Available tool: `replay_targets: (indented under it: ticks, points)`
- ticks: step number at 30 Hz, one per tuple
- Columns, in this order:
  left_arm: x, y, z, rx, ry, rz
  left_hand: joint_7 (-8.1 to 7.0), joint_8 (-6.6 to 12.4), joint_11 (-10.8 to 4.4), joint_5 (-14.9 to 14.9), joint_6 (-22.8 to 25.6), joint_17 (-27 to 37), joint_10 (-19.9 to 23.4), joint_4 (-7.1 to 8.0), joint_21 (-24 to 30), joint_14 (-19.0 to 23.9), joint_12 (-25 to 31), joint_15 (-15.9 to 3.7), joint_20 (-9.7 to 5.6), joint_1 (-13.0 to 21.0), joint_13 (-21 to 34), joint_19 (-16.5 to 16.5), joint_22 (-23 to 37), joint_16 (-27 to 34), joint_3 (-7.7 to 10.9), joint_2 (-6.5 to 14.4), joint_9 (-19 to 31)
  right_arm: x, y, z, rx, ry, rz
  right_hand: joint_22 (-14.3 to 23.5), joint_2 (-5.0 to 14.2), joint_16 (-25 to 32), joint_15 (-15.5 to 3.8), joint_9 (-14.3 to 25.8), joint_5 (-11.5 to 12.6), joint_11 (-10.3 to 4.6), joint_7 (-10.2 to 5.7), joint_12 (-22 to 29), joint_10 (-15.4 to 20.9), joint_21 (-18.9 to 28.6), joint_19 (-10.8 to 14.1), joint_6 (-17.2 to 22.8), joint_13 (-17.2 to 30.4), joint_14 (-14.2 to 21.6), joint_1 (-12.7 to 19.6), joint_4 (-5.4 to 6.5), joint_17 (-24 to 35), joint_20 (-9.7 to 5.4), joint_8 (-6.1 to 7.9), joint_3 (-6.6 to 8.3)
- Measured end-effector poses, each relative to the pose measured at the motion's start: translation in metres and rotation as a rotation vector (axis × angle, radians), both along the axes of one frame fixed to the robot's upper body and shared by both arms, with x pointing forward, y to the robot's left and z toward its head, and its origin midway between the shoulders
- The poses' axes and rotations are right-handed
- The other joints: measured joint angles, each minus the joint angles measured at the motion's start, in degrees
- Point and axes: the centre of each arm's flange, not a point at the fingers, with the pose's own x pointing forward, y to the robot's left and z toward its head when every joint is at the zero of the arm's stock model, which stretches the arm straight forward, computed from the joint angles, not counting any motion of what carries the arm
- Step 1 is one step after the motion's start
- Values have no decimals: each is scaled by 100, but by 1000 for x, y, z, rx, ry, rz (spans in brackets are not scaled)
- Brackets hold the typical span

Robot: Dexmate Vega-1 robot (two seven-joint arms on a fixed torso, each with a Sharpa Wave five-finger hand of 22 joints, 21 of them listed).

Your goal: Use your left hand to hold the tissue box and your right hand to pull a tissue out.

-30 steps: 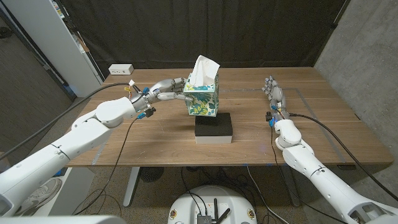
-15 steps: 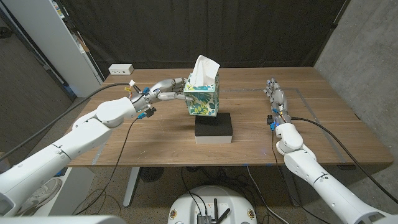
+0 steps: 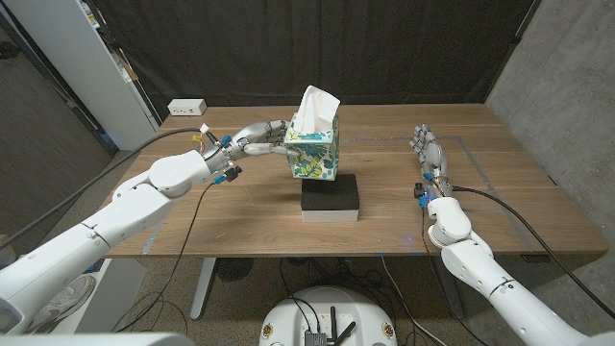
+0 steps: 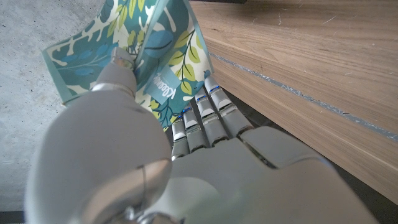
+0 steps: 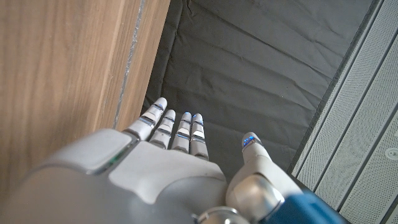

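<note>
Your left hand (image 3: 258, 136) grips the tissue box (image 3: 314, 154) from its left side, fingers reaching across the box's wall; in the left wrist view the thumb lies along one floral face while the other fingers (image 4: 208, 118) are pressed together against the neighbouring face of the tissue box (image 4: 149, 56), so the box is clamped between them. The box sits near the middle of the wooden table (image 3: 231, 221), at the far edge of a black foam block (image 3: 331, 197), and you can't tell whether it rests on the block or is held just clear of it. A white tissue (image 3: 313, 108) stands up out of the box's top opening, untouched. Your right hand (image 3: 427, 149) is well apart from the box, over the table's right part beside a strip of tape (image 3: 485, 170), holding nothing; in the right wrist view its fingers (image 5: 171, 127) are straight and close together with the thumb set slightly apart. A white power strip (image 3: 187, 108) lies at the table's far left corner.
</note>
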Motion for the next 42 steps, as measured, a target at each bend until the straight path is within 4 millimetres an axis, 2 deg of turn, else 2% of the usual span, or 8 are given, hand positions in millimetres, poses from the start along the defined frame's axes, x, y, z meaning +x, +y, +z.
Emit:
replay_targets:
  ticks: [42]
  points:
    - [-7, -2, -1, -4, -16, 6, 0, 39, -30, 0, 0, 0, 30, 1, -43, 1, -43, -1, 1, -1, 53, 0, 1, -49, -2, -2, 0, -47, -1, -33, 28, 8, -50, 0, 0, 0, 0, 0, 0, 0, 0, 0, 0, -45, 0, 0, 0, 0, 0, 1, 0, 1, 0, 0]
